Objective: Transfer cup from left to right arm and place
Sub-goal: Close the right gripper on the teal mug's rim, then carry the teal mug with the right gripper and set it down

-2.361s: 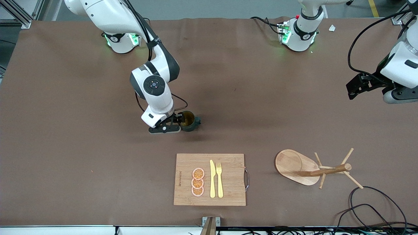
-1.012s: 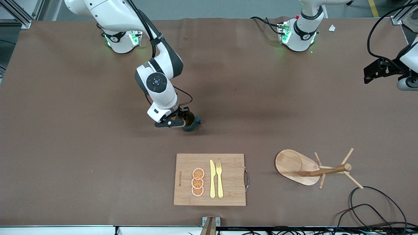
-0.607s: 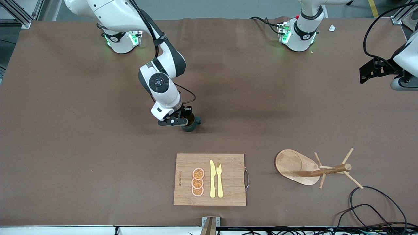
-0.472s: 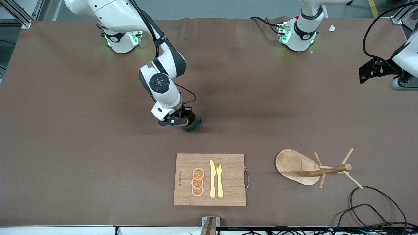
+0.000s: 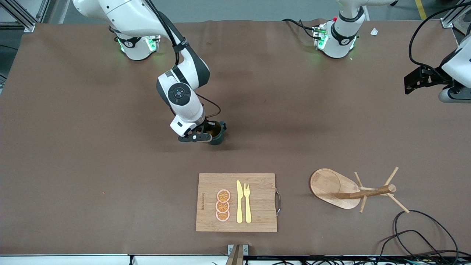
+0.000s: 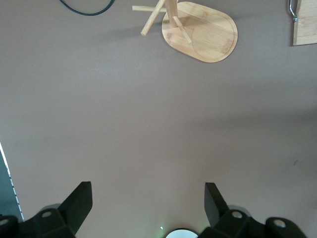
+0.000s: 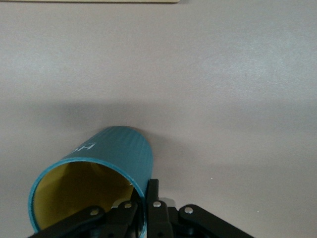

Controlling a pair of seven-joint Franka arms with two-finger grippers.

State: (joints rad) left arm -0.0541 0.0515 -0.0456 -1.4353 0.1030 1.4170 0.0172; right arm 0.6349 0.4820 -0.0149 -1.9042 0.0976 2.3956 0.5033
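At centre frame, the right gripper (image 5: 206, 133) pinches the rim of the teal ribbed cup (image 5: 217, 133), one finger inside, the cup tilted over the brown table (image 5: 92, 154). At the frame's right edge the left gripper (image 5: 414, 79) waits aloft, jaws spread wide and empty. The wooden peg rack (image 5: 353, 189) sits lower right.

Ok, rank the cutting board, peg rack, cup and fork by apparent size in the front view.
1. Cutting board
2. Peg rack
3. Fork is longer than the cup, but the cup is partly hidden, so unsure.
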